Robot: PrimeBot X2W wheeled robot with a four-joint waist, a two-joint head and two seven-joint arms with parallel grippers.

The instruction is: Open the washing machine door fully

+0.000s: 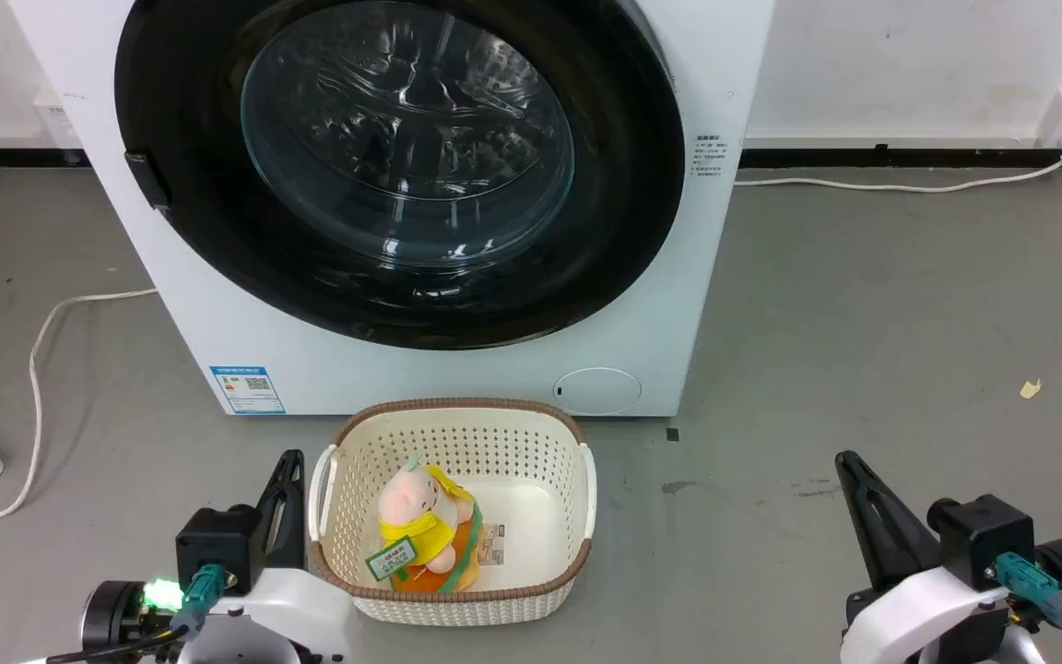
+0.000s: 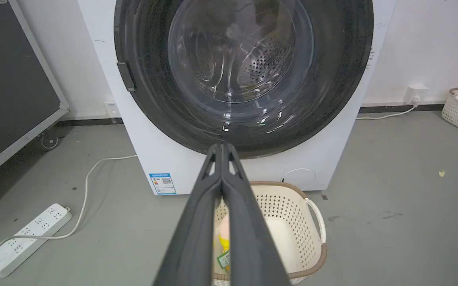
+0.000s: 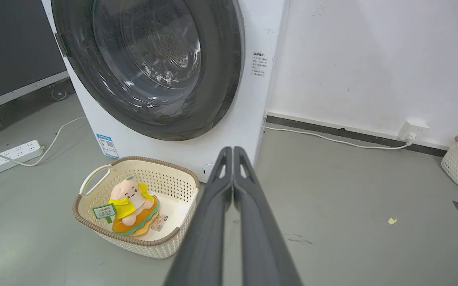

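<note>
The washing machine door [image 1: 407,138] is shut. The left gripper [image 2: 222,147] and right gripper [image 3: 233,150] are pinched closed and empty. Hooking the edge tab [image 1: 146,180] looks best.

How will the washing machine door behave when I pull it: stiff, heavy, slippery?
The washing machine door looks rigid, thick ring with bulging glass, so probably swings as one heavy piece. Its glossy face likely slips; the black tab at its left edge seems better purchase.
</note>
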